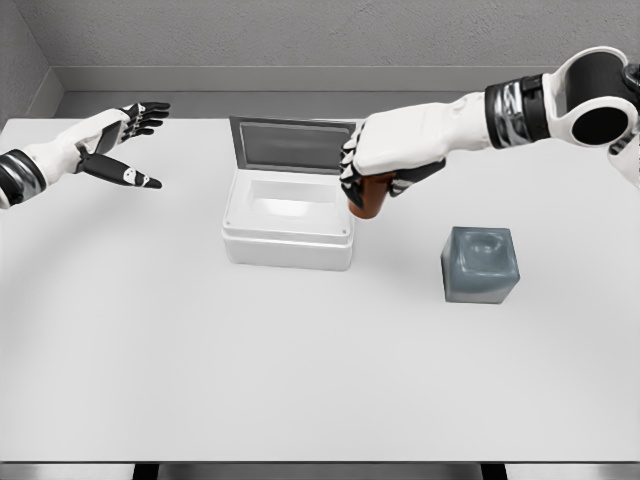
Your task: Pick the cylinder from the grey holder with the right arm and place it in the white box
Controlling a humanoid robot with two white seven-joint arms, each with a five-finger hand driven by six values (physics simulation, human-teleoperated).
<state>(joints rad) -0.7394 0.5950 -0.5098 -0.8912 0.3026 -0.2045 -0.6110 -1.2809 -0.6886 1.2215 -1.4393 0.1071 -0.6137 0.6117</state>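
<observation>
Right hand [372,172] wrapped round the cylinder [372,197], brown thing, held up off the table [300,380] at the right edge of the white box [288,225]. Fingers curled over its top and left side, so only the lower part pokes out below my palm. I can't tell its full length, top end is buried in the grip. It looks slightly tilted, but hard to be sure w/ my fingers in front.

Why here: the grey holder [480,264] sits to the right and nearer, well apart from the hand, socket on top showing empty. So pick looks done, I'd say I'm mid-carry toward the box. Cylinder's bottom overlaps the box's right rim in this view; whether it's actually over the opening or just beside the wall, can't say from one angle.

Box lid [292,145] stands up at the far side, hinged open, leaving the cavity free from above and from the right, which suits my approach. Inside looks white, nothing visible in it, though the near inner wall is hidden by the rim.

Left hand [125,145] is far left, off the table surface, fingers spread loose, holding nothing, parked out of the way. Its forearm is cut off by the frame edge. My right shoulder is cropped at the frame edge too.

Next, prob. more left before letting go, so it clears the rim.
</observation>
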